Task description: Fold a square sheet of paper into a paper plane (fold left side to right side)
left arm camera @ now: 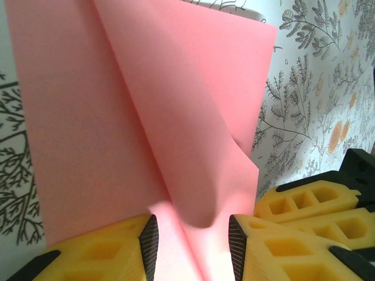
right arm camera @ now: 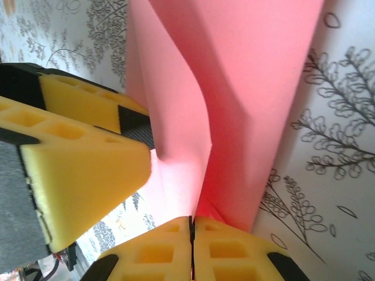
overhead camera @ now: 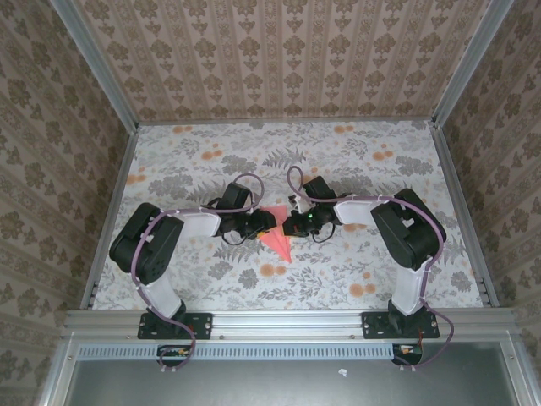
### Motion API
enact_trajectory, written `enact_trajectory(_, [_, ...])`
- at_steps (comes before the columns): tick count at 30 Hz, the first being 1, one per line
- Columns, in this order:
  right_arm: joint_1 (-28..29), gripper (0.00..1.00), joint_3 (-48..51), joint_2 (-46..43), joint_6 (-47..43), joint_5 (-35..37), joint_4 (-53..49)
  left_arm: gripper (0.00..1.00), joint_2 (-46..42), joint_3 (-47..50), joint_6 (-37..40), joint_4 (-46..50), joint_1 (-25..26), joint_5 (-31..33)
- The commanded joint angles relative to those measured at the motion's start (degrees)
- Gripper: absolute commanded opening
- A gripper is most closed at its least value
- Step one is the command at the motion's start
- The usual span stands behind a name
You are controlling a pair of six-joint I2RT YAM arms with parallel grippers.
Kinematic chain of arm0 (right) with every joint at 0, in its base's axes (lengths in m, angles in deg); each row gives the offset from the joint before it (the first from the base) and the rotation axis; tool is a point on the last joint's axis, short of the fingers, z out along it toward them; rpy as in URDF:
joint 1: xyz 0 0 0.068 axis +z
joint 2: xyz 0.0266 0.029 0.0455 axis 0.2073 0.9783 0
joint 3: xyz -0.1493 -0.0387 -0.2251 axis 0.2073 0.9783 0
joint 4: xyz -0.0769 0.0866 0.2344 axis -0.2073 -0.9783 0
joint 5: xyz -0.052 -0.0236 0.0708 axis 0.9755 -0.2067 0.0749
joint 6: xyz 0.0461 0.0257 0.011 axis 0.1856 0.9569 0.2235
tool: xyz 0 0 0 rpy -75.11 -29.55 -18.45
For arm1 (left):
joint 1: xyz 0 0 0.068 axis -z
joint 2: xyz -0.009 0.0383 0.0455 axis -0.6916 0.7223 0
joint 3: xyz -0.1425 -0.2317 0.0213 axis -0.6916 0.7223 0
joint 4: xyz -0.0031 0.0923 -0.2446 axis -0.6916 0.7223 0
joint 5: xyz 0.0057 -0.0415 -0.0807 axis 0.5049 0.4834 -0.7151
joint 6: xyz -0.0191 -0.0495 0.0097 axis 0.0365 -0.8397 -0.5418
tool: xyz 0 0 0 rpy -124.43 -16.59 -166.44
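Find the paper [overhead camera: 275, 237] near the middle of the counter [overhead camera: 211, 161], already creased into a narrow pink wedge, with its point aimed at the near edge and slightly to the right, its wide end toward the far side. Read the long axis as running near to far, squarely between the two grippers, with neither one nearer by much. See, from the left wrist, slanted creases meeting low down and a loose flap bulging up off the sheet, not yet pressed flat. Take the left gripper [left arm camera: 191, 249] as partly spread, straddling that raised flap from the paper's left side, pads just beside the bulge; cannot tell about any real squeeze there. Take the right gripper [right arm camera: 192, 234] as pressed together, pads meeting with no gap, apparently nipping a thin edge of the paper right at the seam, coming in from the paper's right side and nose to nose with the other. Judge the fold as part done. For carrying the left side over to the right, expect to swing across that near-to-far crease: lift on the left, hold on the right, and keep the centre line from sliding on the flowered surface
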Motion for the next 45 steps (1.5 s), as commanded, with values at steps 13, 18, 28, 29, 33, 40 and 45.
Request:
enact_trajectory(13, [-0.2, 0.07, -2.4, 0.6, -3.1, 4.4, -6.1, 0.41, 0.9, 0.1, 0.3, 2.6, 0.3, 1.0])
enact_trajectory(18, [0.0, 0.07, -2.8, 1.6, -3.7, 4.7, -7.3, 0.41, 0.8, 0.1, 0.4, 2.5, 0.3, 1.0])
enact_trajectory(28, [1.2, 0.08, -4.9, 3.7, -5.4, 7.8, -11.8, 0.46, -0.8, -1.6, 1.5, 3.5, 0.3, 0.0])
enact_trajectory(29, [1.2, 0.08, -5.0, 3.7, -5.5, 8.1, -12.1, 0.47, -1.5, -1.9, 1.9, 4.0, 0.3, 0.0])
enact_trajectory(33, [1.4, 0.08, -4.9, 4.0, -5.8, 8.9, -13.2, 0.48, -4.5, -4.1, 3.9, 7.9, 0.1, 1.2])
enact_trajectory(40, [1.9, 0.08, -4.8, 4.0, -6.0, 10.0, -13.8, 0.21, -3.0, -7.8, 4.2, 9.0, 0.1, -2.2])
enact_trajectory(45, [2.1, 0.08, -5.2, 4.2, -6.2, 10.2, -14.3, 0.13, 0.6, -9.8, 4.2, 7.1, 0.1, -4.2])
